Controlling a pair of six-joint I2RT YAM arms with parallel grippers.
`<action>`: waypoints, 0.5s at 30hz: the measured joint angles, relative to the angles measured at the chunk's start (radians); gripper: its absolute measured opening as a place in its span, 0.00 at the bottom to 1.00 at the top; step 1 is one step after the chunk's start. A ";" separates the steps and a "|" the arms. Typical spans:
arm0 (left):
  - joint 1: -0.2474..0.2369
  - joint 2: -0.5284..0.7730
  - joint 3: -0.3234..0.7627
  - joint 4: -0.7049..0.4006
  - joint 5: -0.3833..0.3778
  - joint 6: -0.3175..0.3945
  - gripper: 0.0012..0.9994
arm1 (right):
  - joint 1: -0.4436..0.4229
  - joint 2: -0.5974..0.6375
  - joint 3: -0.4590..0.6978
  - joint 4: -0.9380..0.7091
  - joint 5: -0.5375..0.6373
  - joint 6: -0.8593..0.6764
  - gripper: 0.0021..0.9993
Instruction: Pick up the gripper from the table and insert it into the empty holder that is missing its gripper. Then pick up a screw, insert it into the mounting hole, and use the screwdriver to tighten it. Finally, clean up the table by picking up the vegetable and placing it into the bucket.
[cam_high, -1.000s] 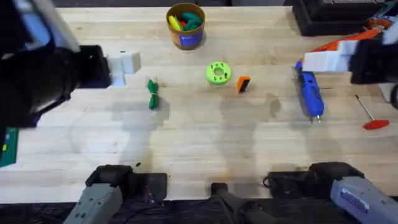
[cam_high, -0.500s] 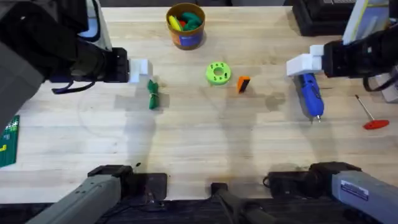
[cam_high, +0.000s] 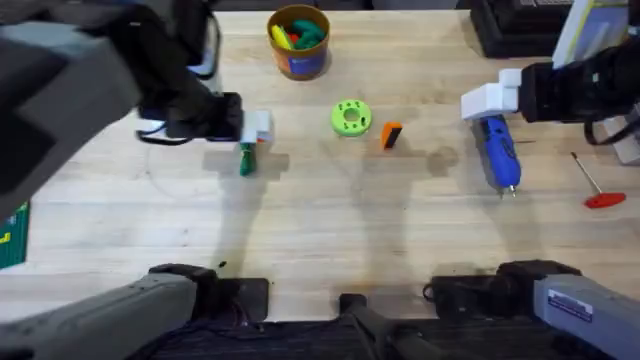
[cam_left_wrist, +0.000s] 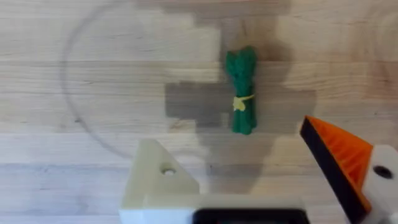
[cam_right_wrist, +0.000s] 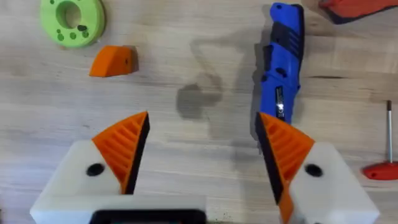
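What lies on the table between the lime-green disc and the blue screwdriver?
In the overhead view, the loose orange gripper lies between the lime-green disc and the screwdriver, close beside the disc; beyond it the wood is bare.

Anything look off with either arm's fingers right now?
Yes. In the left wrist view, one white holder is bare while the other finger carries its orange tip. The missing gripper lies loose on the table beside the green disc.

Matt wood table (cam_high: 320, 240); glossy blue plastic screwdriver (cam_right_wrist: 281, 68) (smooth).
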 joint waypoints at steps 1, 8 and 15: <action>-0.012 0.024 0.000 0.009 0.001 -0.015 0.99 | 0.000 0.000 0.000 -0.001 0.000 0.000 0.98; -0.018 0.170 0.000 0.071 0.004 -0.064 0.99 | 0.000 0.000 0.000 -0.001 0.000 0.000 0.98; -0.005 0.304 0.000 0.143 0.004 -0.071 0.99 | 0.000 0.000 0.000 -0.001 0.000 0.000 0.98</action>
